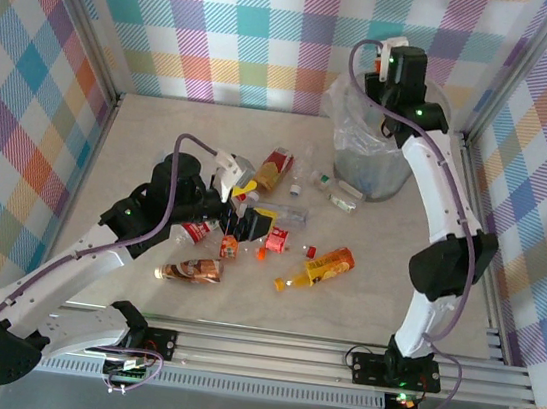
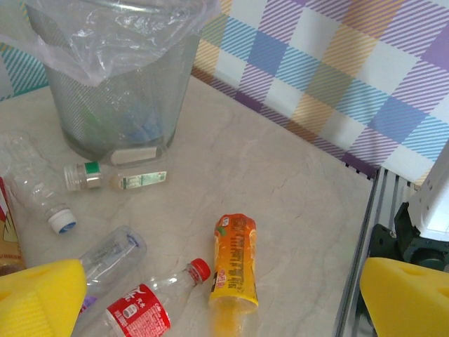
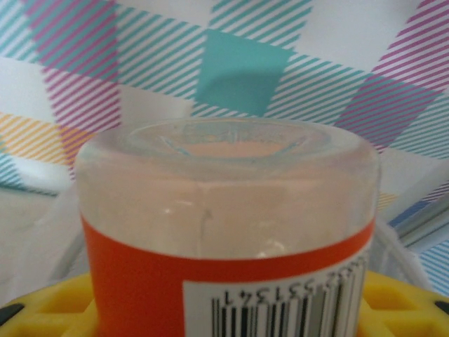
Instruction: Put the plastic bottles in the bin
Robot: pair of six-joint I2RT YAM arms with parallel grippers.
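My right gripper (image 3: 224, 309) is shut on a clear plastic bottle (image 3: 224, 189) with an orange-red label and a barcode; its base points up. In the top view that arm's wrist (image 1: 403, 75) is raised over the bin (image 1: 371, 152), a grey wastebasket lined with a clear bag. My left gripper (image 2: 224, 312) hangs open above an orange bottle (image 2: 235, 260) and a red-labelled bottle (image 2: 140, 307). Its yellow fingers (image 2: 38, 298) hold nothing. In the top view it (image 1: 251, 224) sits among several scattered bottles.
A green-labelled bottle (image 2: 116, 177) and two clear ones (image 2: 35, 189) (image 2: 109, 251) lie near the bin (image 2: 119, 84). A copper-coloured bottle (image 1: 192, 271) and the orange one (image 1: 321, 268) lie nearer the front. Checked walls enclose the table; a metal rail (image 1: 314, 353) runs along the front.
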